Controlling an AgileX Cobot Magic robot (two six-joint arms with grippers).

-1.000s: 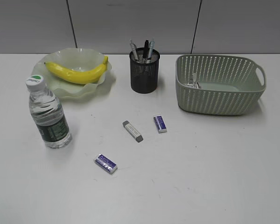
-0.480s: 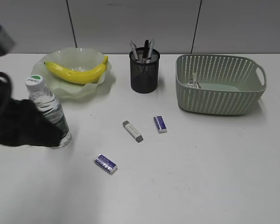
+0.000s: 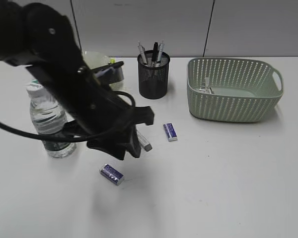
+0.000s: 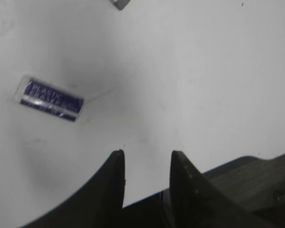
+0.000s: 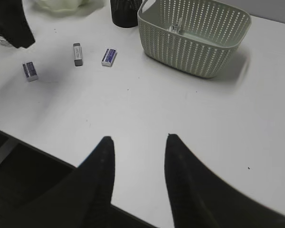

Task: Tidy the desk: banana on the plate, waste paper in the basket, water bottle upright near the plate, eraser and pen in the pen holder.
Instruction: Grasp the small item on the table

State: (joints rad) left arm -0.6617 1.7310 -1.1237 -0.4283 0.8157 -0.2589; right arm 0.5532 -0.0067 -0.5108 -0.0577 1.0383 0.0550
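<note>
My left arm reaches across the desk, and its open, empty gripper hangs over the erasers. In the left wrist view this gripper is to the lower right of a purple-labelled eraser. That eraser lies just below the gripper; a grey-tipped eraser is half hidden behind it, and another purple eraser lies to the right. The arm hides the banana and most of the plate. The water bottle stands upright. Pens stand in the pen holder. Waste paper lies in the basket. My right gripper is open and empty above the desk's front edge.
The right wrist view shows the three erasers in a row, the basket beyond them, and the desk's near edge with a dark drop below it at the lower left.
The left arm has swept in from the left edge to the middle of the desk. It now covers the plate and banana and hangs over the erasers. No object has moved.
</note>
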